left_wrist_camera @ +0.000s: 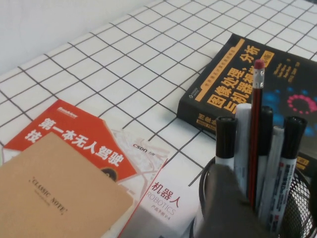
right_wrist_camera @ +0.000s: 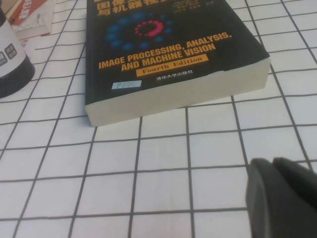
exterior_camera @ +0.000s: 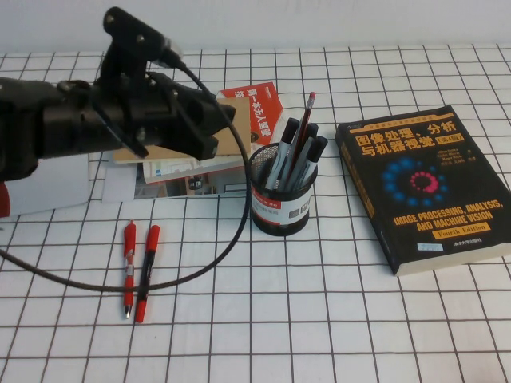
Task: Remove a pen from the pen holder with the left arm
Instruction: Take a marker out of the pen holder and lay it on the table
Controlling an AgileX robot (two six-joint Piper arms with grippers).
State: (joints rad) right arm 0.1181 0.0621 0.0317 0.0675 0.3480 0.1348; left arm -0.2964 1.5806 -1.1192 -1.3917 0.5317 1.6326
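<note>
Currently left gripper (exterior_camera: 225, 116) hovers left of pen holder (exterior_camera: 282, 209); pens (exterior_camera: 297, 152) near-upright, close on its right. Right gripper (right_wrist_camera: 277, 191) low near black book (right_wrist_camera: 163, 54). Both grip states: can't tell.

Black pen holder (exterior_camera: 279, 226); gridded table (exterior_camera: 335, 319)

The left claw (exterior_camera: 220, 128) covers part of the stacked books (exterior_camera: 259, 108); the right claw (right_wrist_camera: 283, 198) is a blurred, edge-cropped dark shape.

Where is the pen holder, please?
The pen holder stands centrally in the high view, between the left gripper and the black book; right gripper hovers near that book.
</note>
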